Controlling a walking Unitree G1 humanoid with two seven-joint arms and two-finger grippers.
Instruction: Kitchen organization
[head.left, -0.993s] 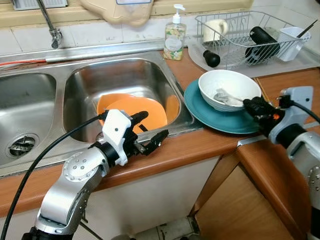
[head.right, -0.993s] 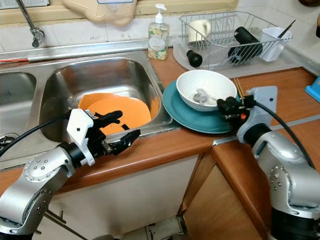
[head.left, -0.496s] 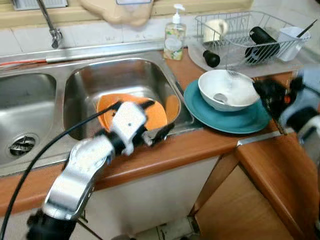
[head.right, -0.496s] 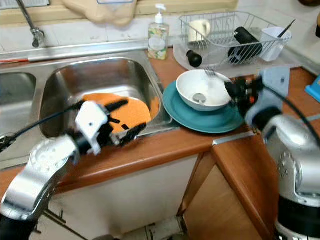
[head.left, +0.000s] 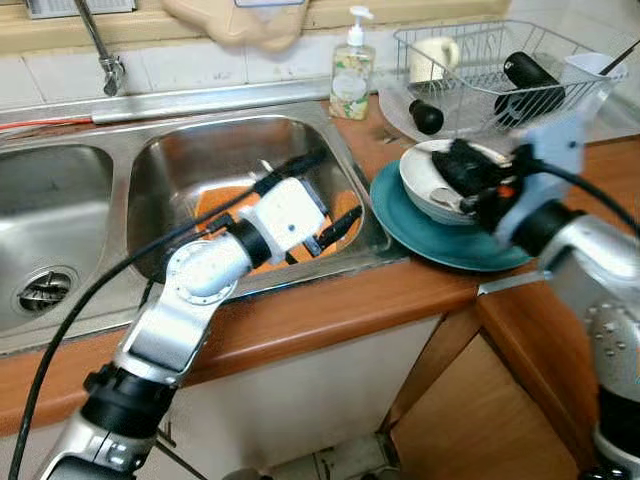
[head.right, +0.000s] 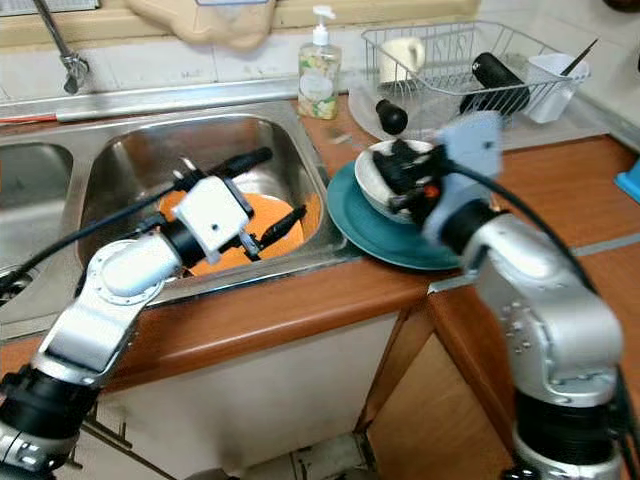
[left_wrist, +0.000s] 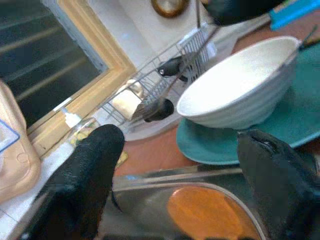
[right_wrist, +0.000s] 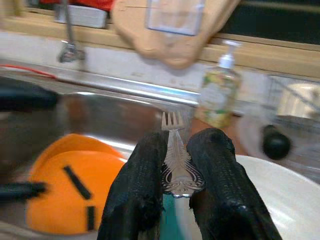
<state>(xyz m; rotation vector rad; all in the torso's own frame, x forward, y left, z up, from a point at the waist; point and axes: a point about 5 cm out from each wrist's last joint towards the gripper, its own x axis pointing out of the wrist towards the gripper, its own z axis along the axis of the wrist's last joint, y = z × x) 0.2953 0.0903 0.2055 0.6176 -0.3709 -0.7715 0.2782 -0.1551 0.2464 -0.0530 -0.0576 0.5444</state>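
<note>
My right tool grips a fork, tines pointing level, just above the white bowl. My left tool hangs open over the orange plates in the sink.

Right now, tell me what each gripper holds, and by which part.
The right gripper holds a fork by its handle, tines pointing out past the jaws. The left gripper is open over the sink, holding nothing.
</note>
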